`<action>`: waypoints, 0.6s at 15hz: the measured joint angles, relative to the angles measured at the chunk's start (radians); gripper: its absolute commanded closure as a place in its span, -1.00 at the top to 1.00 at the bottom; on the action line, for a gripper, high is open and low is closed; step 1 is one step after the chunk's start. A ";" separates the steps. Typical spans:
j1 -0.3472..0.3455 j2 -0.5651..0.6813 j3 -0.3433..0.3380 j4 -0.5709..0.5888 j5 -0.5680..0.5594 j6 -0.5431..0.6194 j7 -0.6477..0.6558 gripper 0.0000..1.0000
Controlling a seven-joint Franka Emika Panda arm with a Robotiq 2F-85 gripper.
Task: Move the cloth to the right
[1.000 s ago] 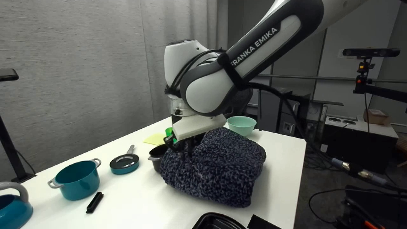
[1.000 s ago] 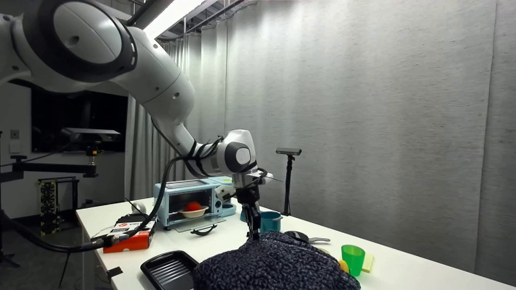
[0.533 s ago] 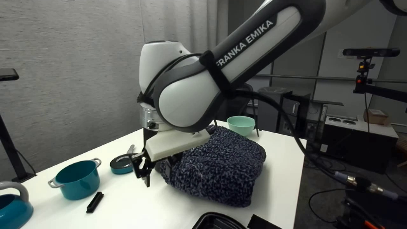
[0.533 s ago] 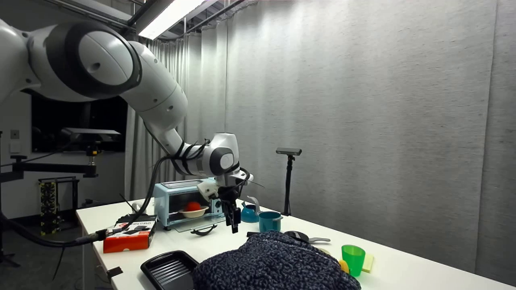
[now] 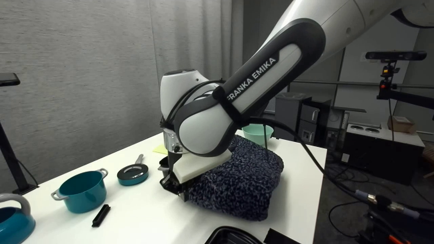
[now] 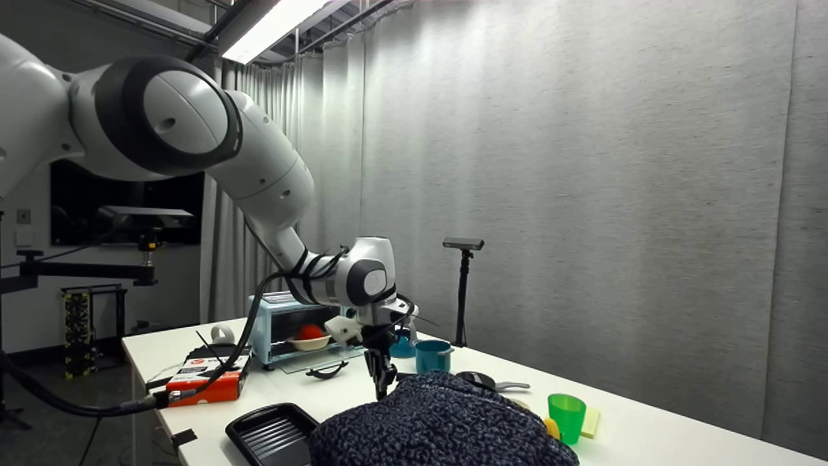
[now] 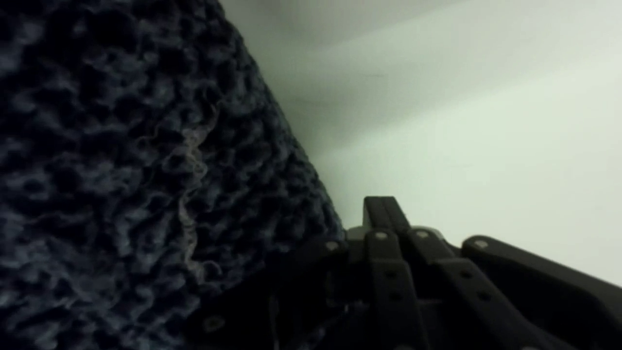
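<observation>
while the white and black arm (image 5: 264,84) bends down over the surface (image 5: 149,217), the tool (image 7: 385,214) at its end points downward just beside the cloth (image 5: 244,179). its jaws are narrow: in the wrist view the fingertips (image 7: 374,214) stand pressed together, side by side, at the cloth's edge. whether they touch it, i cannot tell.

the cloth is a thick, bunched heap of dark navy-blue knit with lighter speckles, lying on the surface. seen from the wrist, it fills the left part of the view, and a pale, twisted strand (image 7: 189,218) runs over it.

in an exterior view, a mint bowl (image 5: 253,135) stands just behind the cloth, a dark pot (image 5: 163,162) shows partly past the tool, and a black tray (image 5: 232,237) runs out of view at the bottom. farther from the cloth, on the same surface, are a round pan (image 5: 133,174), a teal pot (image 5: 86,195) with two grey handles, a small black bar (image 5: 101,215) and a teal kettle (image 5: 13,225), also cut off by the border.

in an exterior view, a green cup (image 6: 566,417) stands near the cloth, with a yellow thing (image 6: 551,427) partly hidden between them and a yellow pad (image 6: 591,422) beside the cup. toward the far end of the surface, a light-blue toaster oven (image 6: 260,336) holds a pale bowl (image 6: 310,342) with a round red thing (image 6: 309,332) in it; an orange-red and white box (image 6: 217,390) lies near the oven. a grey curtain (image 6: 582,194) hangs behind.
</observation>
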 measured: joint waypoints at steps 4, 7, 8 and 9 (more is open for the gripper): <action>-0.007 0.000 -0.048 -0.025 0.000 -0.006 0.000 -1.00; -0.018 -0.016 -0.091 -0.057 -0.005 -0.035 -0.001 -1.00; -0.021 -0.027 -0.104 -0.071 -0.008 -0.047 -0.001 -1.00; -0.023 -0.038 -0.115 -0.087 -0.014 -0.057 -0.001 -1.00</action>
